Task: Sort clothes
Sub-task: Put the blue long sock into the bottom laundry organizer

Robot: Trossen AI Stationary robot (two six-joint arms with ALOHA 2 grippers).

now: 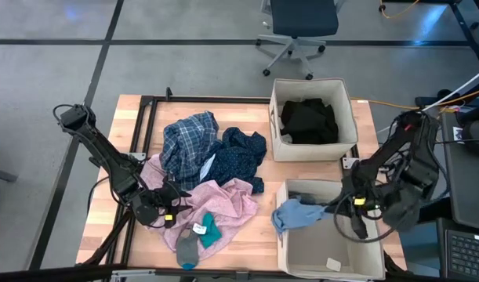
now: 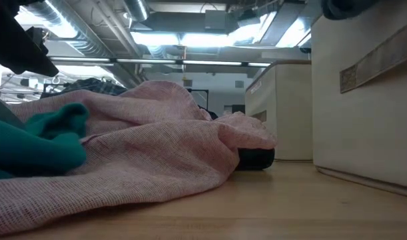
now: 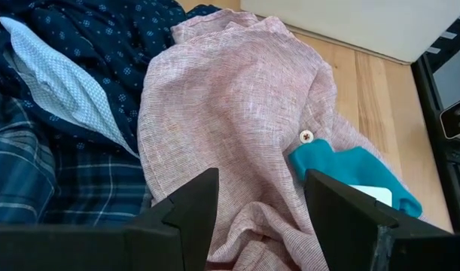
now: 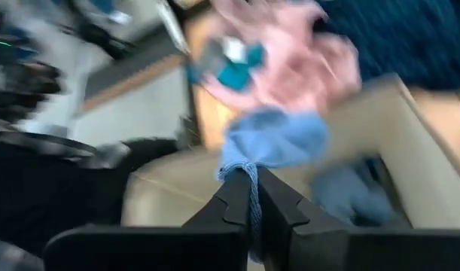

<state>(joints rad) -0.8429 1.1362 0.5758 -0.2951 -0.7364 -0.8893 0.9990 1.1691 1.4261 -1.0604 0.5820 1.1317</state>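
Observation:
The clothes lie heaped on the table's left half: a blue plaid shirt (image 1: 188,141), a navy dotted garment (image 1: 243,153), a pale pink shirt (image 1: 223,204) and a teal sock (image 1: 210,229) lying on it. My left gripper (image 3: 260,218) is open at the pink shirt's (image 3: 230,128) left side, slanting down, with a pink fold between its fingers. My right gripper (image 1: 339,205) is over the near beige bin (image 1: 302,254), shut on a light blue garment (image 1: 292,213). Black clothes (image 1: 310,121) lie in the far bin (image 1: 274,117). My left gripper has pink cloth between its open fingers (image 3: 192,211); whether they touch it I cannot tell. My right gripper pinches a bunched, narrow strand (image 4: 250,188) of the light blue garment between its two fingers, slanting down from the table's right. The rest of the garment (image 4: 278,143) spreads out beyond the fingers and drapes over the near bin's left wall.
A grey sock (image 1: 188,251) lies at the pink shirt's near edge. A black frame rail (image 1: 145,133) runs along the table's left side. Bare wood shows between the heap and the bins. An office chair (image 1: 298,23) stands beyond the far edge.

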